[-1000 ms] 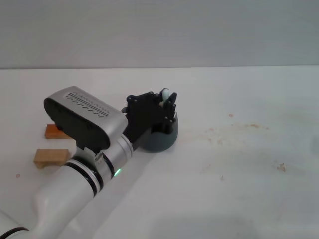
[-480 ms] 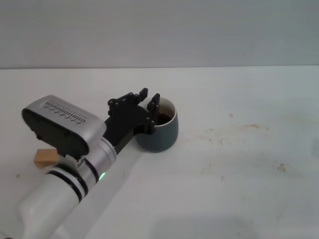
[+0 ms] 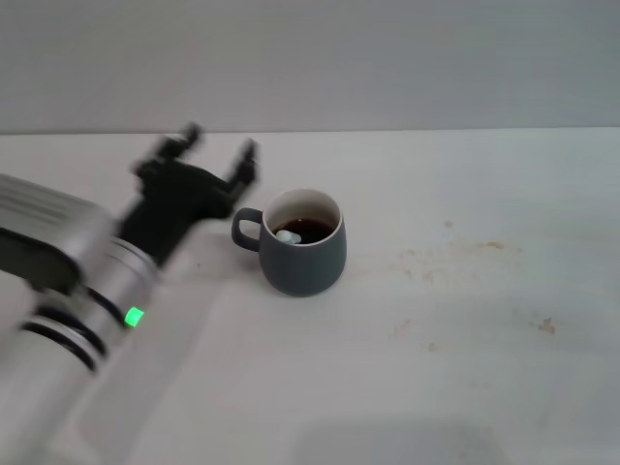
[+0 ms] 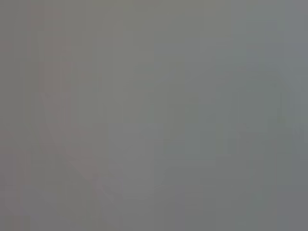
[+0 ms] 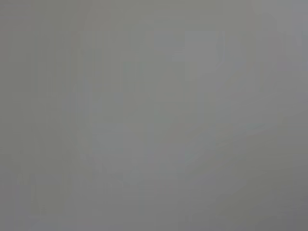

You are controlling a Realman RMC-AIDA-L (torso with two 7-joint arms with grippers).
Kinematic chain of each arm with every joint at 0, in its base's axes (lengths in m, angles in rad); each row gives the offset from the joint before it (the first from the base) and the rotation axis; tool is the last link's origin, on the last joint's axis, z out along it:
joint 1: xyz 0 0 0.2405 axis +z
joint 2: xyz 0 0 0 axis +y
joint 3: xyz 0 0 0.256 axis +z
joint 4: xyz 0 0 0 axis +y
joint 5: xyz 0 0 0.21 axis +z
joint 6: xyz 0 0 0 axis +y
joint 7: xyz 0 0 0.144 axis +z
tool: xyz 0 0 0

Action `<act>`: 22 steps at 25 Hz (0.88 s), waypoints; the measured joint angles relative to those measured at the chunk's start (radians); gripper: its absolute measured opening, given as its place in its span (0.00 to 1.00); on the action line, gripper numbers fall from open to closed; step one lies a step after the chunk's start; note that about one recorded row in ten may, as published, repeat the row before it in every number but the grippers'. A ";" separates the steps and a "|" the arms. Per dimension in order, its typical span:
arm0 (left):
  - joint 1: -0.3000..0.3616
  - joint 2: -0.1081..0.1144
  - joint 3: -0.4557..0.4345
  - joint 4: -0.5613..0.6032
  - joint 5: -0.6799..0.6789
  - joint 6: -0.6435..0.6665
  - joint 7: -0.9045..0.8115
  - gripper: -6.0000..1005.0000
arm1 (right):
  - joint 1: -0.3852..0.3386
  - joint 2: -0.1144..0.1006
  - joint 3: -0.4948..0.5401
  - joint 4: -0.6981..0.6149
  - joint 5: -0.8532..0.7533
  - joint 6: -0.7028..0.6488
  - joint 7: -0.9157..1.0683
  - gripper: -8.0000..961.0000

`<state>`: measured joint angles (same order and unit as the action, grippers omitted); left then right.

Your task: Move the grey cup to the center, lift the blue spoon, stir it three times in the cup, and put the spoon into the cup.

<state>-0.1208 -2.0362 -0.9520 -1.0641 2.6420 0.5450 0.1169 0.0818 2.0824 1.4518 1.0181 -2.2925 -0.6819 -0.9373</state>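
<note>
Your left gripper (image 3: pixel 215 152) hangs wide open and empty, left of the grey cup (image 3: pixel 303 242) at table centre; the light, slippery blue spoon (image 3: pixel 288 234) lies inside, handle-end up.

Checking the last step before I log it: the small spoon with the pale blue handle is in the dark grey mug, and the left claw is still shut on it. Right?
Not quite. The head view shows the small spoon with the pale blue handle lying in the rounded dark grey ceramic mug, but the left claw is open and empty, away from the mug on its handle side.
</note>
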 joint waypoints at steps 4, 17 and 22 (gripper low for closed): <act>0.067 0.012 -0.154 -0.058 0.043 0.039 -0.003 0.68 | -0.027 0.000 0.028 0.000 0.030 -0.044 0.007 0.04; 0.065 -0.010 -0.639 0.123 0.084 0.130 -0.018 0.72 | -0.119 -0.006 0.079 -0.211 0.179 -0.357 0.422 0.09; -0.011 0.001 -0.742 0.263 0.084 0.139 -0.020 0.72 | -0.126 -0.007 0.078 -0.231 0.177 -0.342 0.440 0.12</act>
<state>-0.1319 -2.0351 -1.6944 -0.8011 2.7259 0.6836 0.0968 -0.0439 2.0752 1.5300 0.7874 -2.1156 -1.0242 -0.4972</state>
